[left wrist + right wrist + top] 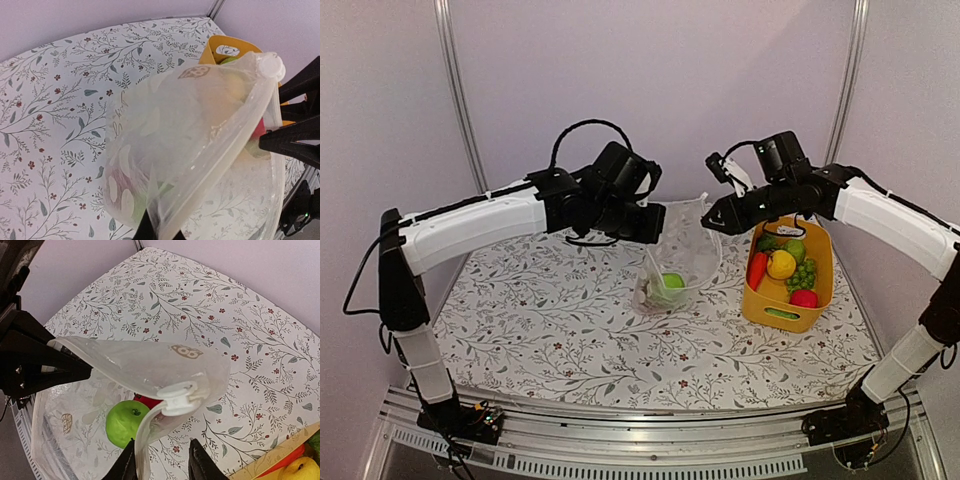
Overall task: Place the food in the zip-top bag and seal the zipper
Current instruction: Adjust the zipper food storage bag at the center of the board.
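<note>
left gripper (658, 222): is clamping shut on the mouth edge of the zip-top bag (685, 250), at the bag's 10 o'clock in the top view, and is holding that edge up off the table (540, 320).
right gripper (712, 218): is hovering at the bag's 1 o'clock. In its wrist view its fingers (127, 465) are standing apart. The bag's edge is running down between them, close beside the 9 o'clock finger and not pinched.
zip-top bag: is hanging slack between the two grippers over the middle of the table, with its mouth gaping.
zipper (220, 157): is lying unsealed along the raised mouth edge. It is ending at a white round tab (177, 399) at the corner nearest the right gripper.
green apple in the bag (672, 282): is sitting low inside the bag, toward its 6 o'clock end.
red piece (147, 401): is showing at the apple's 1 o'clock inside the bag, mostly hidden by the plastic fold.
yellow bin (825, 262): is standing at the bag's 3 o'clock, just beside it.
carrot (757, 268): is leaning at the bin's 9 o'clock side.
lemon (781, 264): is lying mid-bin, touching the carrot.
grapes (802, 275): are resting at the lemon's 4 o'clock.
second green apple (794, 248): is sitting at the lemon's 1 o'clock.
red fruit (804, 298): is lying at the bin's 5 o'clock.
</note>
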